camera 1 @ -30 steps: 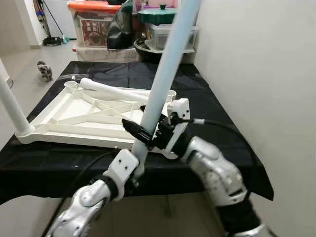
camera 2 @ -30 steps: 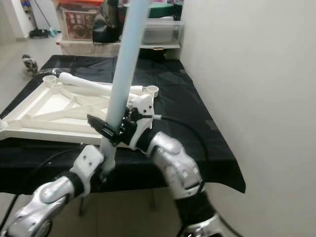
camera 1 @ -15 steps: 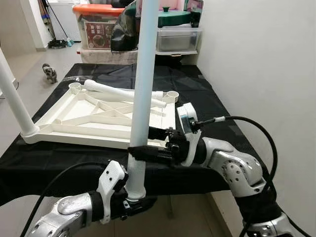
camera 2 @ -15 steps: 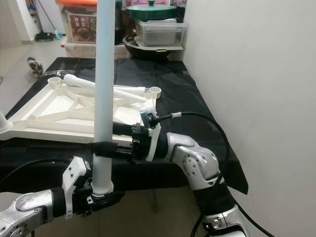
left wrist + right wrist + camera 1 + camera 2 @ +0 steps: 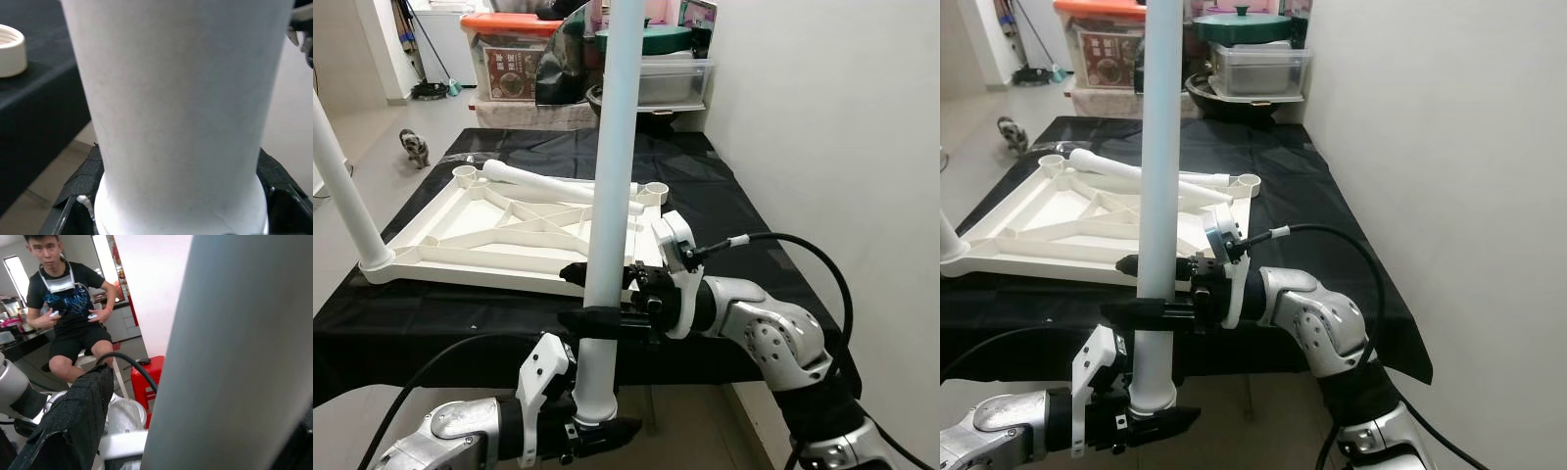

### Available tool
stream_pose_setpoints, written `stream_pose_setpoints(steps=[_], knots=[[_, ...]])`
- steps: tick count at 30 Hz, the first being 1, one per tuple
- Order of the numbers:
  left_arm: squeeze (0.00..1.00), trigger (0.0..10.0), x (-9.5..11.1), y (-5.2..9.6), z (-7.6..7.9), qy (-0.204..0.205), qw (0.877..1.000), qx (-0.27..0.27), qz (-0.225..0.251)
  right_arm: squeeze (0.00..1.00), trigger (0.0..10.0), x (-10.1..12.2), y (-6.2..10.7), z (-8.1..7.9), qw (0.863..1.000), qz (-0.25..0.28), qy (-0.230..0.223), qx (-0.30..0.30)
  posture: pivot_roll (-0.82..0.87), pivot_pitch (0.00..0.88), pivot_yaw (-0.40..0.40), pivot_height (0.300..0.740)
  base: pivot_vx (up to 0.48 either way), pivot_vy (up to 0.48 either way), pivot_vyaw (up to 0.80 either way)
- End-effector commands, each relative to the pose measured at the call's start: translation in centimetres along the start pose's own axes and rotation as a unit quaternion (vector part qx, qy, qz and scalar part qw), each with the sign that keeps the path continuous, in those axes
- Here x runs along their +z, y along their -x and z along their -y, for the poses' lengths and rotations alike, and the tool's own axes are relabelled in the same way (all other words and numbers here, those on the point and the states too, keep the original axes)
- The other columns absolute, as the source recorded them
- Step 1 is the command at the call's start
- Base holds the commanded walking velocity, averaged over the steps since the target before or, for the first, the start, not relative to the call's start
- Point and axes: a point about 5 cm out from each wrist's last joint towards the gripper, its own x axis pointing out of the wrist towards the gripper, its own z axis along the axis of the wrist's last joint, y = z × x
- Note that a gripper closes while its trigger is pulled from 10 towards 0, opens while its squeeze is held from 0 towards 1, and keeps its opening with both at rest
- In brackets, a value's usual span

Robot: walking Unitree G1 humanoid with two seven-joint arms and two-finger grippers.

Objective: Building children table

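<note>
long pale-blue plastic table leg (image 5: pixel 610 186) upright | left gripper (image 5: pixel 592 431) clamped on its base | right gripper (image 5: pixel 597 319) clamped higher | upturned white plastic tabletop (image 5: pixel 499 235) behind on black-draped table (image 5: pixel 724 215)

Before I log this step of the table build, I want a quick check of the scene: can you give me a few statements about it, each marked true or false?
1. Both grippers hold the white table leg upright. True: the left gripper clamps its lower end, the right gripper just above.
2. The tabletop lies underside up on the black cloth. True.
3. No leg is fitted in the tabletop yet. False: one fitted leg stands in its near left corner.
4. A loose leg lies across the tabletop's far side. True.
5. The held leg sits in a corner socket. False: it is in front of the table edge.
</note>
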Motion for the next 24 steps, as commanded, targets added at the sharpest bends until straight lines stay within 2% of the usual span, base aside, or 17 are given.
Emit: stream_pose_setpoints(steps=[1,9,24], knots=[[0.0,10.0,-0.2,0.1,0.3,0.001,1.0,-0.011,-0.01,0.0,10.0,-0.1,-0.4,-0.1,1.0,-0.005,-0.009,0.013,0.13,0.008,-0.032,0.74,0.0,0.0,0.0],[0.0,10.0,-0.5,0.3,0.4,0.007,1.0,-0.016,-0.02,0.0,10.0,-0.8,-0.6,-0.6,0.998,-0.032,-0.021,0.041,0.12,0.007,-0.033,0.74,0.0,0.0,0.0],[0.0,10.0,-0.5,0.0,0.4,0.001,1.0,-0.023,-0.022,0.0,10.0,-1.2,-0.9,-0.7,0.997,-0.053,-0.033,0.041,0.12,0.01,-0.034,0.74,0.0,0.0,0.0]])
